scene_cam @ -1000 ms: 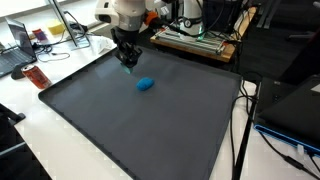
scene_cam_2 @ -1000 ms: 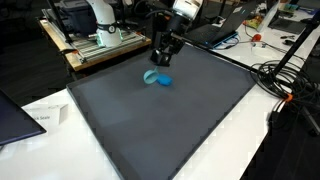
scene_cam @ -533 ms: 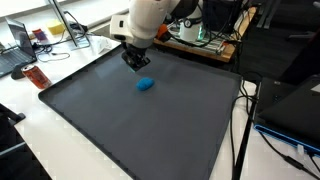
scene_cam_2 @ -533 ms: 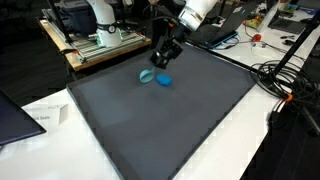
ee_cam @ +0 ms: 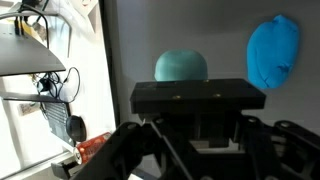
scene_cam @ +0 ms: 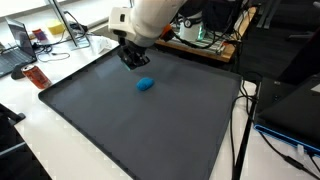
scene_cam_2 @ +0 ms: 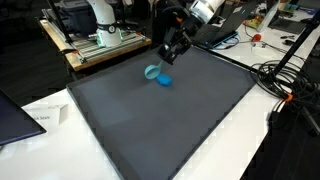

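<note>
My gripper point(scene_cam: 133, 62) hangs tilted over the far part of the dark grey mat point(scene_cam: 150, 130). It is shut on a small teal rounded cup-like thing point(scene_cam_2: 152, 71). In the wrist view this teal thing point(ee_cam: 181, 66) shows just beyond the black gripper body point(ee_cam: 190, 98), which hides the fingertips. A bright blue lump point(scene_cam: 145, 84) lies on the mat close below the gripper. That lump appears beside the teal thing in an exterior view point(scene_cam_2: 164, 81), and at the upper right of the wrist view point(ee_cam: 273, 50).
A red object point(scene_cam: 35, 76) lies on the white table beside the mat's edge. Behind the mat stands a wooden platform with equipment point(scene_cam: 195, 42). A laptop point(scene_cam_2: 15, 115) and papers sit at one corner, and cables point(scene_cam_2: 285, 85) run along the other side.
The arm has swung and tilted its wrist. The gripper with the teal thing has shifted slightly away from the blue lump and up. The blue lump has not moved.
</note>
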Controlling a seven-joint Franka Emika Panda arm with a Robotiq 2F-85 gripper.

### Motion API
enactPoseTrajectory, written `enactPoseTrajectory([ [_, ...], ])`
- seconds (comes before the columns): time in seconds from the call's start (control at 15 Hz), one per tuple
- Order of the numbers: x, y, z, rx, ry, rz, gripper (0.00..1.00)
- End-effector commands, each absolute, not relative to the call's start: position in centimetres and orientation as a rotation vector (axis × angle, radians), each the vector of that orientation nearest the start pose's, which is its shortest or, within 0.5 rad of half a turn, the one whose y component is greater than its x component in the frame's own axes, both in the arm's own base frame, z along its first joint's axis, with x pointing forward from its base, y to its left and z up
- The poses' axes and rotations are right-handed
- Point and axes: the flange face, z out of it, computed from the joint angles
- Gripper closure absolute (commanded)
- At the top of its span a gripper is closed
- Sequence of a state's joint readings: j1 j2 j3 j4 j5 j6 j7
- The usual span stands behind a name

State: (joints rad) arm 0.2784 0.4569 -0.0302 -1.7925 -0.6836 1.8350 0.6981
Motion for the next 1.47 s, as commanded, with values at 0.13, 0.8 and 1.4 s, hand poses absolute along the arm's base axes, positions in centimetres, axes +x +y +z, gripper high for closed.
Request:
enactPoseTrajectory([
  [0.13,62.7,11.7,30.9,2.452,-0.129,-0.038,0.72],
  [0.8,63.5,11.6,32.3,2.713,-0.059,0.034,0.72],
  [1.4,63.4,11.3,32.5,2.894,0.033,0.062,0.72],
])
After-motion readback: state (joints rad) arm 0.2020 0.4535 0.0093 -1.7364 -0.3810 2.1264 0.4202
